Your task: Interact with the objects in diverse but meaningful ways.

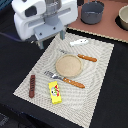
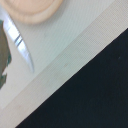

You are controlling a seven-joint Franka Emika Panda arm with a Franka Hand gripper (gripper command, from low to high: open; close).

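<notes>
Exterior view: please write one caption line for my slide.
White Franka gripper hovers above a pale woven placemat holding a round tan plate, wooden-handled cutlery, a yellow rectangular packet and a dark brown stick.

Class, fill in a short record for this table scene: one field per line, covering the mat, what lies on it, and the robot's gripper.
mat: pale woven placemat on a dark table
plate: round tan plate, mid-mat
cutlery: fork and knife, wooden handles, either side of the plate
packet: yellow packet, near edge
stick: dark brown stick, exterior view's left
white piece: white piece, far edge
pot: grey pot, off the mat
gripper: gripper above the mat; fingers unclear
</notes>
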